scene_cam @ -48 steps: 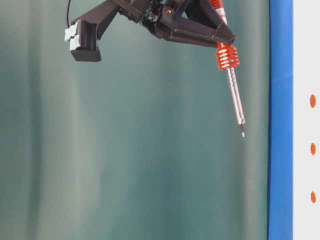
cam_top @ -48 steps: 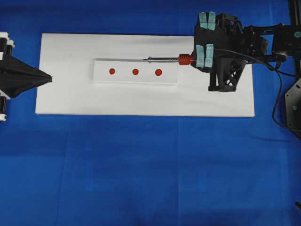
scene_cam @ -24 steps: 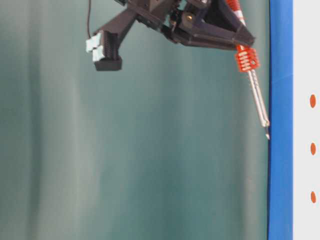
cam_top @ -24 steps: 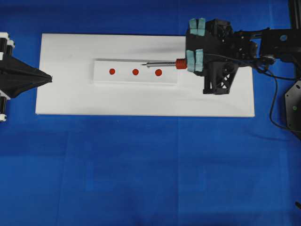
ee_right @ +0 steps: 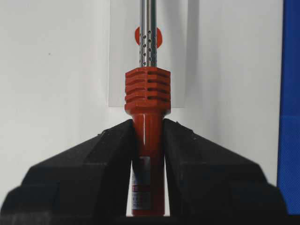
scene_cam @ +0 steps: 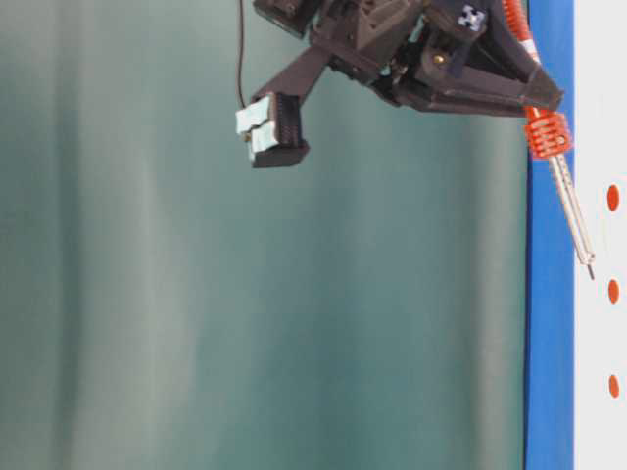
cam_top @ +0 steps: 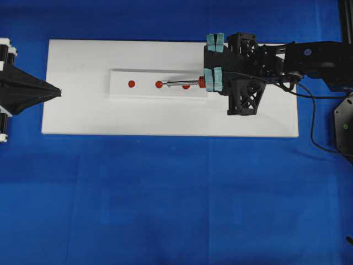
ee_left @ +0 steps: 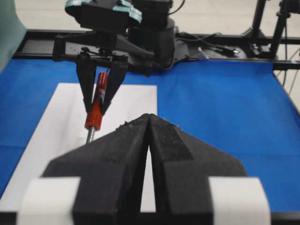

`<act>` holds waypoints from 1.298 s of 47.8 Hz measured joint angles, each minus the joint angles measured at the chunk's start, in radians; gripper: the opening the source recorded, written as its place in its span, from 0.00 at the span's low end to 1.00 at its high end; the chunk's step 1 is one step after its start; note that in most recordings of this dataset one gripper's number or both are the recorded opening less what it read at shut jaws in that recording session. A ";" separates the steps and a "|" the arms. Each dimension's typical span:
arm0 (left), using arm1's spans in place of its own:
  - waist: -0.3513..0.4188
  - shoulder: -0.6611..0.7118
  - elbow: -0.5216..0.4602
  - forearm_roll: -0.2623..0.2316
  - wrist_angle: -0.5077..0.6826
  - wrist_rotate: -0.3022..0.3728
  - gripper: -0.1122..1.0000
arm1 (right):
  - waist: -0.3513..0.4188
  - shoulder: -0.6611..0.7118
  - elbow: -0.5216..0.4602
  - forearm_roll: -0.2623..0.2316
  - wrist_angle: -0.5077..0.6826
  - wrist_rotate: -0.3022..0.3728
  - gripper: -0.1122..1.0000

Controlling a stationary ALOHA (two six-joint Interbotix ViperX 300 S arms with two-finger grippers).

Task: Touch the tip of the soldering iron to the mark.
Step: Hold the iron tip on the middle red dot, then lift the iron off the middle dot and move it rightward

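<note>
Blue cloth [cam_top: 165, 210] covers the tabletop, white board [cam_top: 77, 116] on it, grey-green backdrop [scene_cam: 245, 343] behind. Left pincer [cam_top: 58, 91] at the board's left edge, clenched, holding nothing. White strip [cam_top: 121, 91] mid-board carries three red marks [cam_top: 131, 84]. Iron [cam_top: 185, 83] lies along the strip's length, angled down, tip pointing left, at the middle mark [cam_top: 158, 84]; can't tell contact. Right pincer [cam_top: 205, 83] clenched on its orange handle.

Right pincer [ee_right: 147, 140] clamped on soldering iron [ee_right: 147, 101], arm reaching in from right; left pincer [ee_left: 148, 123] closed, at left edge.
</note>
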 measured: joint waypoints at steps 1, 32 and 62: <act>0.000 0.000 0.000 0.000 0.000 0.000 0.10 | 0.000 0.005 0.000 -0.002 -0.002 0.000 0.16; 0.000 0.000 0.000 0.000 0.000 0.000 0.10 | -0.006 0.044 0.000 0.000 -0.020 0.002 0.16; 0.000 0.000 0.000 0.002 0.000 0.000 0.10 | -0.008 0.055 -0.014 0.002 -0.015 0.002 0.16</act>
